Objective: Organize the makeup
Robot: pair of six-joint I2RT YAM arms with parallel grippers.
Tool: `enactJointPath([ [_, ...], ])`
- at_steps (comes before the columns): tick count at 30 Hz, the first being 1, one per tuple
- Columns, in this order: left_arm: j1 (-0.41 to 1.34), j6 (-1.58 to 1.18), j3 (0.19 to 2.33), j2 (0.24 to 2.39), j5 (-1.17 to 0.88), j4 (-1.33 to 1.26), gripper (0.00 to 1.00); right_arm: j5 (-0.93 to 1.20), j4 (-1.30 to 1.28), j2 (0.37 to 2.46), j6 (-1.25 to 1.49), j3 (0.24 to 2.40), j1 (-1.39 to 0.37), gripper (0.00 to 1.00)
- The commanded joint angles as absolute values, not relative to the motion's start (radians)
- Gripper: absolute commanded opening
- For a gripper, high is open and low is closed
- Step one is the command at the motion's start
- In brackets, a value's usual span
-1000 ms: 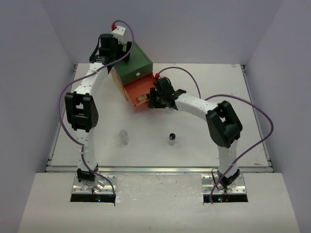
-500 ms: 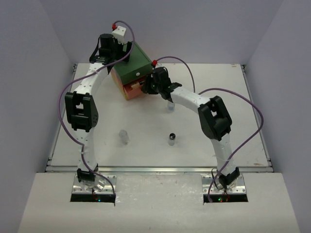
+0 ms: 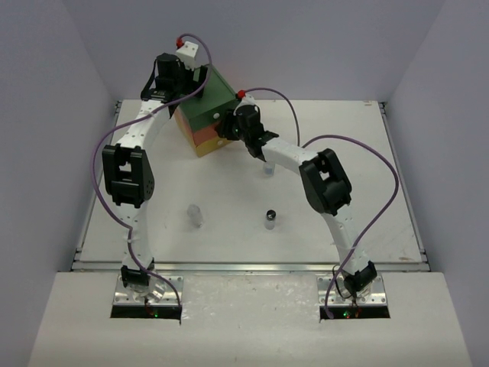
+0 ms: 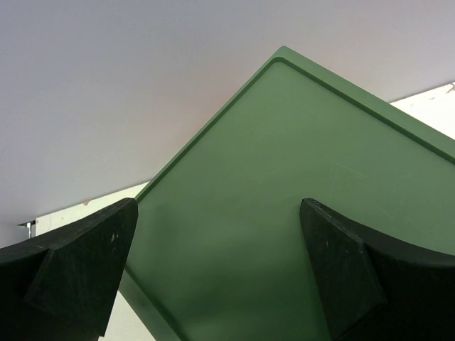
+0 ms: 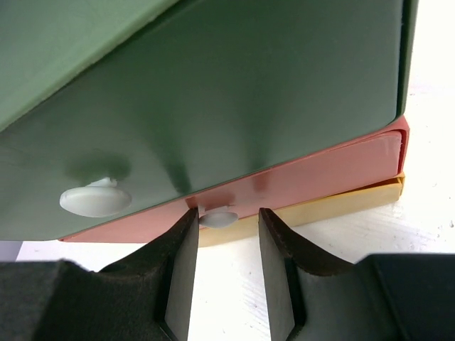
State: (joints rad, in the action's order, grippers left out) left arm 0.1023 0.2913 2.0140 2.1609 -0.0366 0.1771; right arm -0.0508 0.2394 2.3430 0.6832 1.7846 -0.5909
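The fingers [image 5: 179, 259] of the right gripper [image 5: 226, 215] are set narrowly apart, with the white knob [image 5: 218, 218] of the orange drawer [image 5: 313, 174] between them. The knob is touched by the finger at 9 o'clock. A small gap is left to the finger at 3 o'clock, so nothing is clamped. The green drawer [image 5: 234, 99] is seen directly above the orange one and the yellow drawer [image 5: 334, 199] directly below.

The fingers [image 4: 82, 266] of the left gripper [image 4: 217, 217] are spread wide over the green top of the drawer chest [image 3: 205, 103]. Nothing is held. Contact with the top cannot be determined.

In the top view, the chest is located toward 11 o'clock on the table [image 3: 367, 191]. The right gripper is placed at its 4 o'clock face.

The clear jar [image 3: 196, 215] is stood upright on the table, long axis vertical, at 6 o'clock from the chest. The black-capped jar [image 3: 270, 219] is stood upright, cap uppermost, at 3 o'clock from the clear jar. Both are well apart from the grippers. A second clear jar [image 3: 267, 167] is placed at 12 o'clock from the black-capped jar, just beside the right arm. Its orientation cannot be determined. All three bodies are small and transparent.
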Motion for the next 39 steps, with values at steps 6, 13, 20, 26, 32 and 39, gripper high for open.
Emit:
enactJointPath([
  [6, 0.101, 0.33, 1.965, 2.219, -0.054, 0.348, 1.0, -0.062, 0.37, 2.242, 0.991, 1.548, -0.571, 0.38],
  [13, 0.101, 0.329, 1.976, 2.228, -0.051, 0.347, 1.0, -0.024, 0.409, 2.285, 1.28, 1.523, -0.571, 0.39],
  [20, 0.101, 0.334, 1.968, 2.232, -0.042, 0.347, 1.0, -0.049, 0.442, 2.303, 1.238, 1.528, -0.566, 0.41],
  [26, 0.101, 0.335, 1.972, 2.236, -0.044, 0.347, 1.0, -0.06, 0.459, 2.34, 1.197, 1.6, -0.555, 0.43],
  [32, 0.103, 0.337, 1.968, 2.237, -0.038, 0.347, 1.0, -0.09, 0.459, 2.386, 1.2, 1.672, -0.548, 0.44],
  [39, 0.101, 0.345, 1.962, 2.237, -0.031, 0.347, 1.0, -0.091, 0.459, 2.401, 1.174, 1.703, -0.54, 0.45],
])
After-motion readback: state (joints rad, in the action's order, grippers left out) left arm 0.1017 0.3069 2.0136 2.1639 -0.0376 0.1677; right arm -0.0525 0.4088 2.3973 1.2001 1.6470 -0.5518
